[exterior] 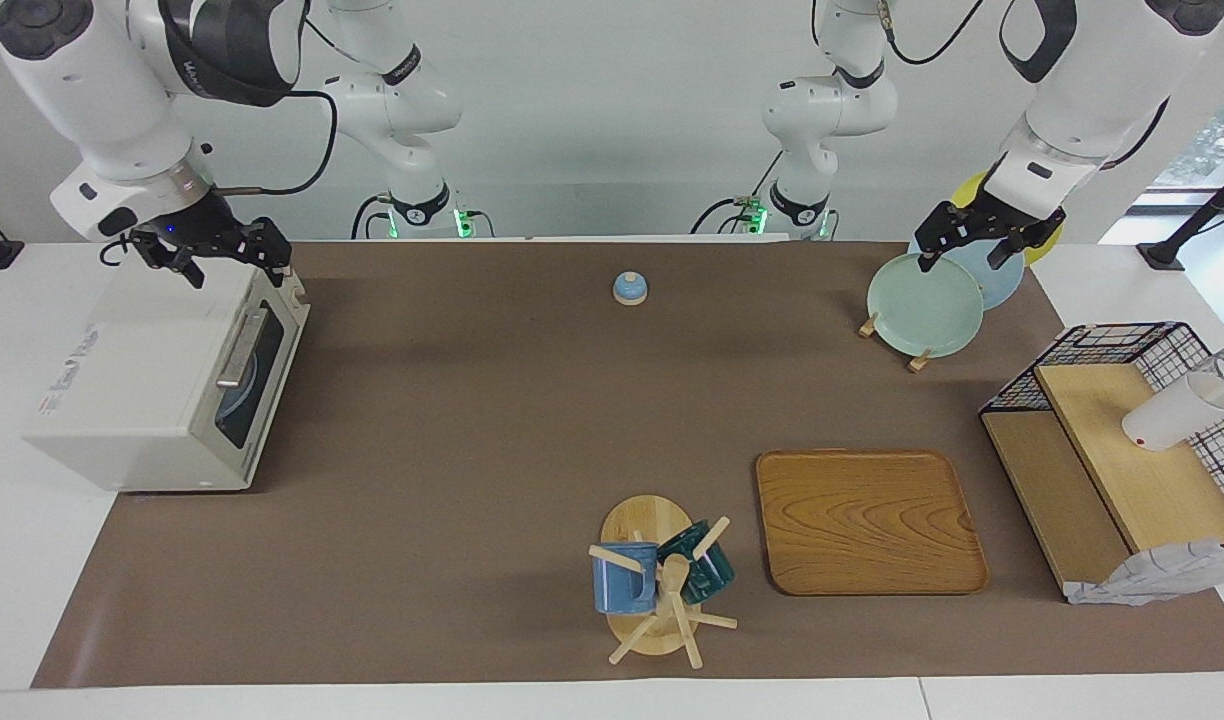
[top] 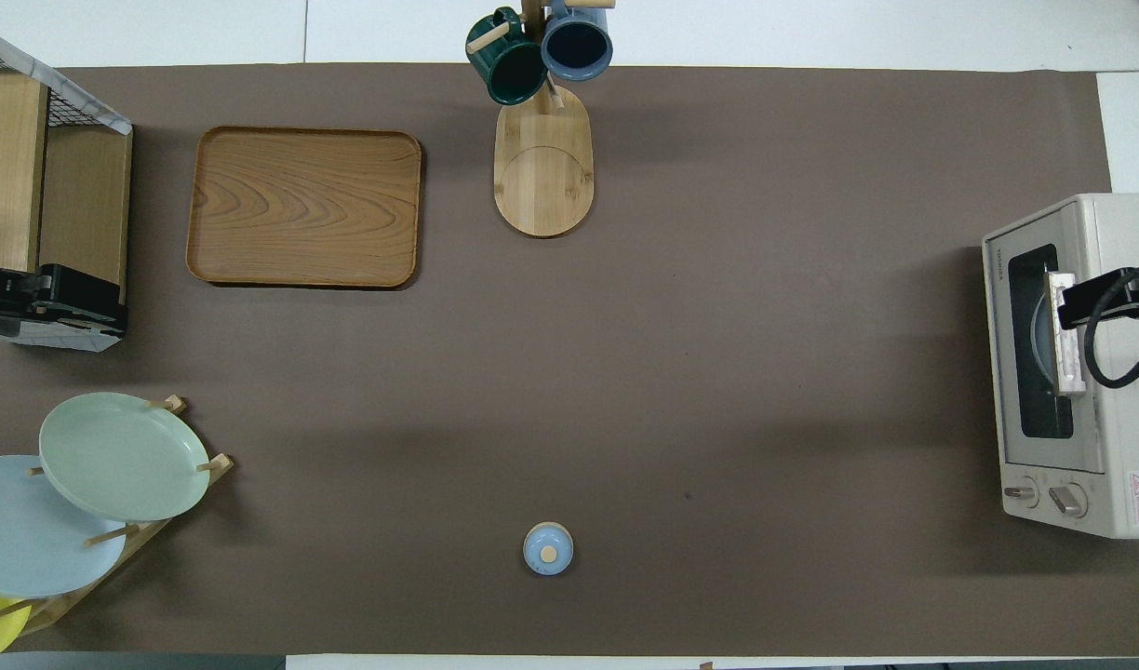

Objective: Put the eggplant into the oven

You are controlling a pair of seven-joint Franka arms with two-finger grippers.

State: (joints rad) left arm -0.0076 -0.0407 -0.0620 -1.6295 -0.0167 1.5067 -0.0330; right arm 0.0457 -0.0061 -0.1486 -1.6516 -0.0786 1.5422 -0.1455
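- We see a pale grey wall [exterior: 592, 120] along the robots' end of the white table [exterior: 32, 580].
- A brown mat [exterior: 492, 420] covers the tabletop.
- Daylight enters through a window [exterior: 1207, 140] at the left arm's end.
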